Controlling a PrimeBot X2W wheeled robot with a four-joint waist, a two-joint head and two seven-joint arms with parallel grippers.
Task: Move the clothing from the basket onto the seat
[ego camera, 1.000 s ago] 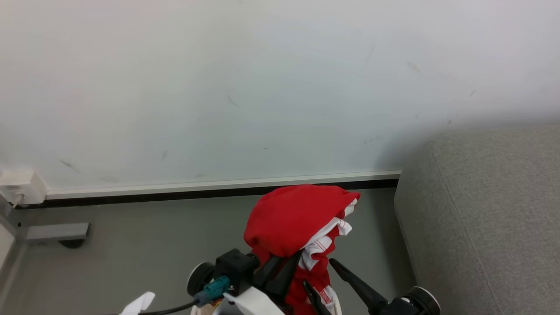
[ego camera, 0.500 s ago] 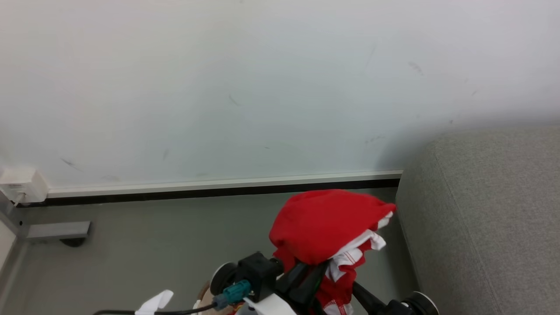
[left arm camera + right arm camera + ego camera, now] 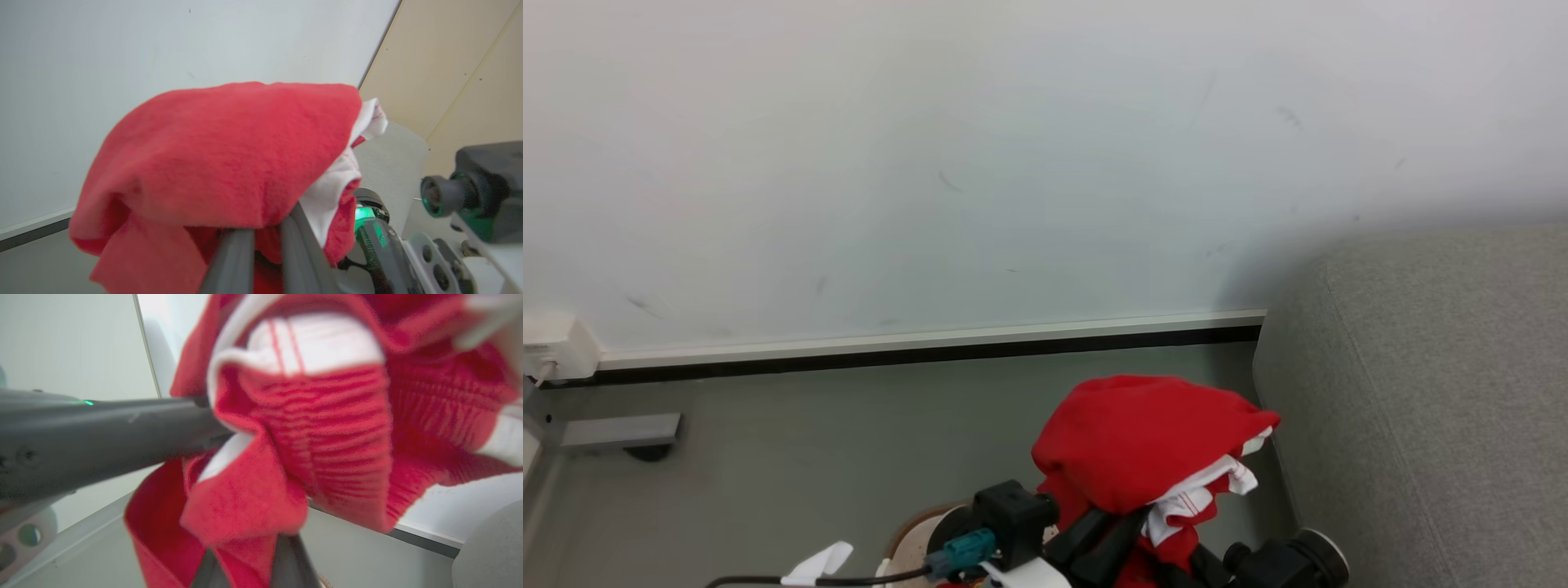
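The clothing (image 3: 1143, 437), bright red with white parts and striped trim, hangs bunched just left of the seat (image 3: 1429, 392), a light grey sofa at the right. My left gripper (image 3: 1115, 527) is shut on it from below, and the fabric drapes over its two close fingers (image 3: 233, 261). My right gripper (image 3: 1201, 563) sits low beside it, shut on a lower fold of the clothing (image 3: 265, 428). A left finger (image 3: 102, 428) crosses that view from the left. A brown arc of the basket rim (image 3: 913, 523) peeks out at the bottom.
A pale wall with a white and black skirting board (image 3: 931, 343) runs behind the grey floor (image 3: 809, 457). A white socket box (image 3: 547, 347) and a grey block (image 3: 613, 431) sit at the far left. The sofa's rounded arm stands close on the right.
The clothing has moved right towards the sofa and sits lower in view. My right gripper, open a second ago, has shut on the hanging fabric. The left grip is unchanged.
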